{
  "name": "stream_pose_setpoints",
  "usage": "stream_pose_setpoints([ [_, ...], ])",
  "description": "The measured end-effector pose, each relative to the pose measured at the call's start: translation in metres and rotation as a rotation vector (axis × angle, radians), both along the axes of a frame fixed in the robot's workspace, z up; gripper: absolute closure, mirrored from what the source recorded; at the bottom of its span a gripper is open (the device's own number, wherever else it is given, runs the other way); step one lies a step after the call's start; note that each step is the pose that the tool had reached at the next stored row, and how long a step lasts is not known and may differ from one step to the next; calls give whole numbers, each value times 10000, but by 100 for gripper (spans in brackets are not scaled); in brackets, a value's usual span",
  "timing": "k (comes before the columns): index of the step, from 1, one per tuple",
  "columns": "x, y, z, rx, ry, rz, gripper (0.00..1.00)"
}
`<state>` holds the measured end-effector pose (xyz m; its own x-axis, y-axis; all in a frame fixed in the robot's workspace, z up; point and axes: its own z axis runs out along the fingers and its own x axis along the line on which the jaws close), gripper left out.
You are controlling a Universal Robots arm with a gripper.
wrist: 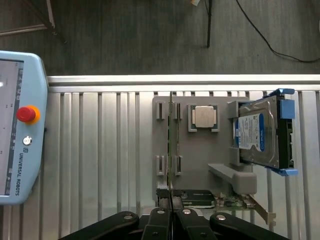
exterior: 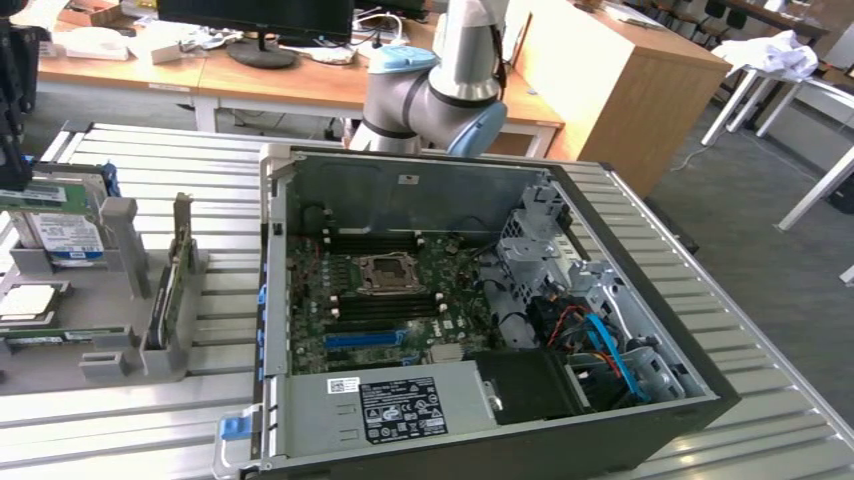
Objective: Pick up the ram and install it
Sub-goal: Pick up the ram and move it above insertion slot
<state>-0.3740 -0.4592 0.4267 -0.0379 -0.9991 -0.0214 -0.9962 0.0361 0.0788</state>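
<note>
Jaws, closed together, line up with the upright ram's (wrist: 171, 140) near end.

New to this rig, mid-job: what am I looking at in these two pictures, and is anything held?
It is one robot arm with a claw. One picture comes from a camera off the arm: an open computer case lies on a slatted metal table, with a grey parts holder at that view's left. The other comes from a camera on the wrist, looking down on that holder. Above it is the ram, seen edge-on; in it stand a square processor chip and a hard drive. The pale blue box with a red button is the arm's hand controller. The claw hangs above the holder with its fingers closed on the ram, holding it.
</note>
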Motion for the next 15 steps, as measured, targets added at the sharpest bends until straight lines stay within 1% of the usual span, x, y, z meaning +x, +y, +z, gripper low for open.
stream_pose_setpoints([
  [15, 272, -28, 0, 1, 27, 33, 88],
])
